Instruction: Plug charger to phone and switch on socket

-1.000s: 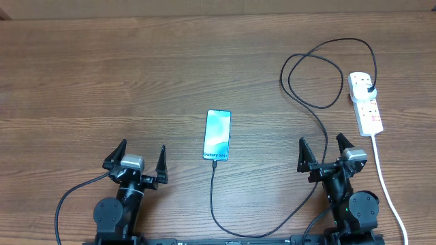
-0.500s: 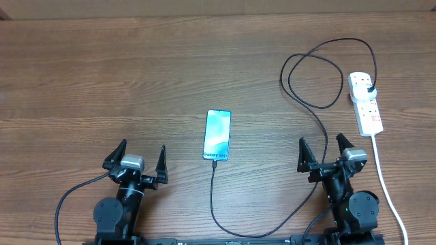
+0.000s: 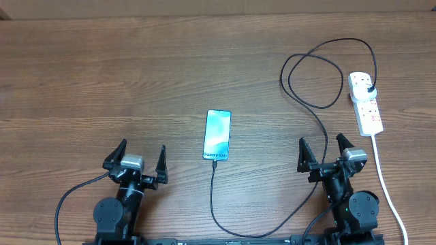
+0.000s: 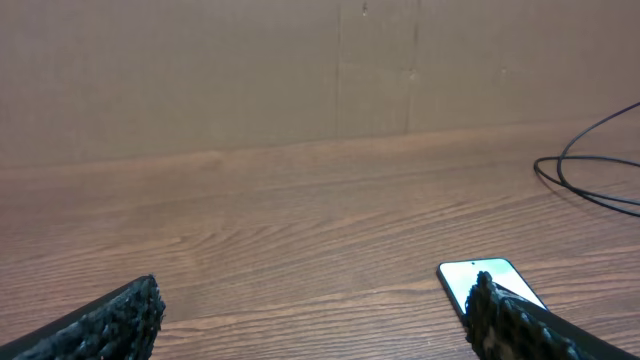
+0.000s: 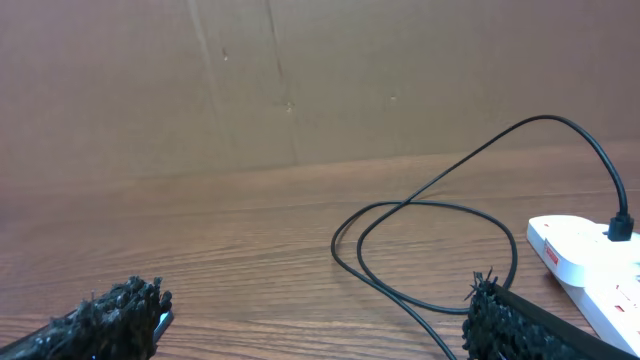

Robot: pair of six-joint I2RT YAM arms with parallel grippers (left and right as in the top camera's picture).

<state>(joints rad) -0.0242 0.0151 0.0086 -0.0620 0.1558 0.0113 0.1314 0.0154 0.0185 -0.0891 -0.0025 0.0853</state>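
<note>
Jaws spread and grasping nothing, the left gripper (image 3: 142, 151) is hovering over the table's (image 3: 102, 68) near edge. The phone (image 3: 218, 135) is lying screen-up at centre, with the charger cable (image 3: 212, 194) meeting its near edge. The cable is looping past the right gripper (image 3: 321, 144), likewise released, to the white socket (image 3: 366, 102) at far right.

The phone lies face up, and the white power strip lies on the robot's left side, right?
Not quite. The overhead view shows the white power strip on the robot's right side, not its left. The phone does lie face up.
</note>
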